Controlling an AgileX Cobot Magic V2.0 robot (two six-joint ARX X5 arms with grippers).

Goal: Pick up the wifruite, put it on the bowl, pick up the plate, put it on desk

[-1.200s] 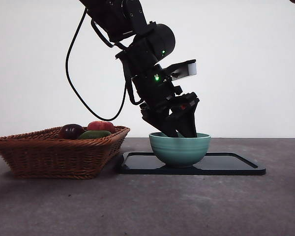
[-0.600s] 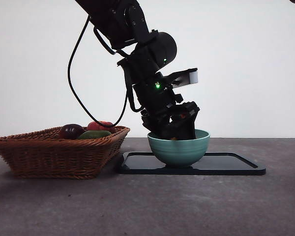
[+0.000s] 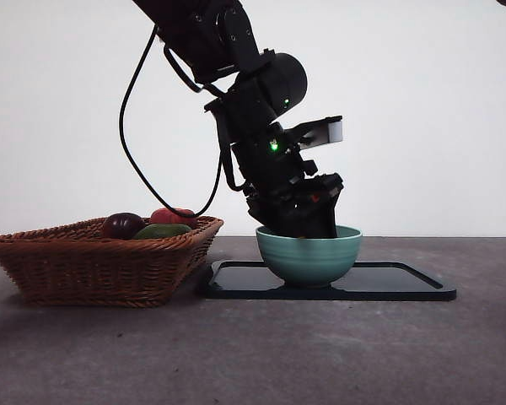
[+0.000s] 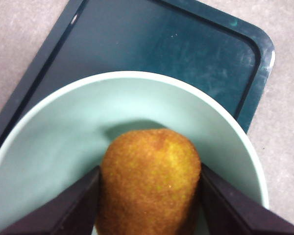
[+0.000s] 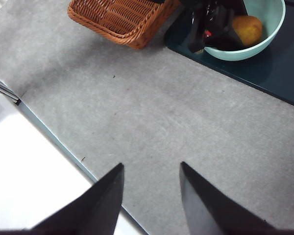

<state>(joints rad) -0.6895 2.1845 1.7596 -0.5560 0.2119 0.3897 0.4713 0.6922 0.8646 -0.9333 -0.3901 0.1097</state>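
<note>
Gripping the brown fruit (image 4: 148,181) inside the teal bowl (image 3: 309,257) on the black tray (image 3: 405,283), the left gripper (image 4: 148,196) risks tipping the bowl toward the basket (image 3: 93,257) at nine o'clock when withdrawing, while the right gripper (image 5: 151,183) waits open.

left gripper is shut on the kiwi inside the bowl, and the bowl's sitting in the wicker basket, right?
Not quite. The left gripper is shut on the kiwi inside the bowl, but the bowl sits on the black tray, beside the wicker basket. The front view shows it.
</note>
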